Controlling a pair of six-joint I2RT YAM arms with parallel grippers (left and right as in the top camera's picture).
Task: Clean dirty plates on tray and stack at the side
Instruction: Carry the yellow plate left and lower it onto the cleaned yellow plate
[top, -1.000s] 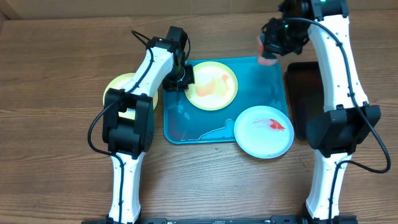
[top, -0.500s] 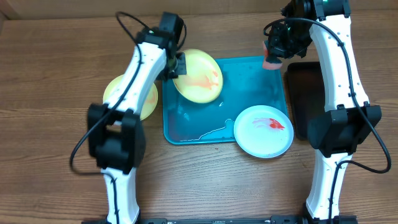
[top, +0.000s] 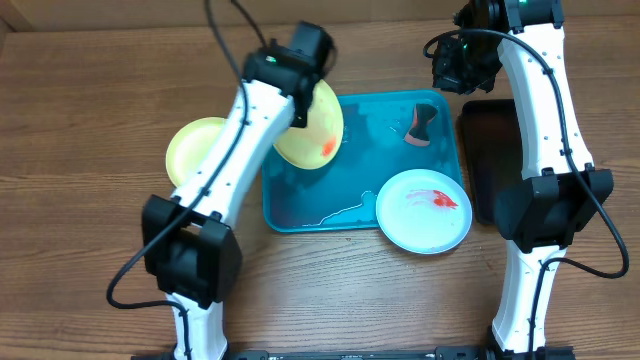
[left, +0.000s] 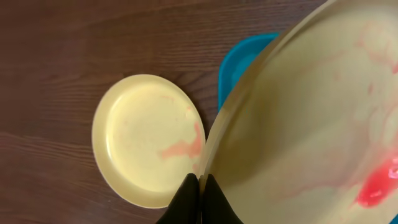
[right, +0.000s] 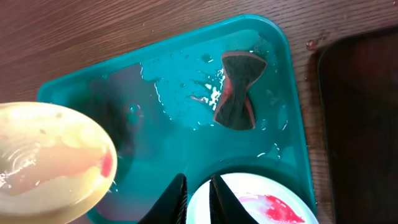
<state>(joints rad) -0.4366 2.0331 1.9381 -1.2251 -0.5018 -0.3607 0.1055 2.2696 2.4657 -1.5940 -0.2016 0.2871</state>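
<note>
My left gripper (top: 299, 112) is shut on the rim of a light-green plate (top: 314, 128), holding it tilted on edge above the left end of the turquoise tray (top: 375, 160). The left wrist view shows its fingertips (left: 200, 186) pinching that rim, with red sauce on the plate's (left: 311, 112) face. A second light-green plate (top: 185, 147), faintly smeared, lies on the table left of the tray. A white plate (top: 424, 210) with red sauce sits on the tray's front right corner. My right gripper (top: 455, 65) hovers over the tray's back right corner, slightly open and empty (right: 198, 193).
A dark and pink sponge (top: 420, 125) lies on the wet tray near its back right corner, also seen as the sponge (right: 239, 90) in the right wrist view. A black tray (top: 490, 150) stands on the table right of the turquoise one.
My left gripper lifted the light-green plate off the tray, tipping it on edge and carrying it slightly left. My right gripper opened and the sponge dropped onto the tray.
</note>
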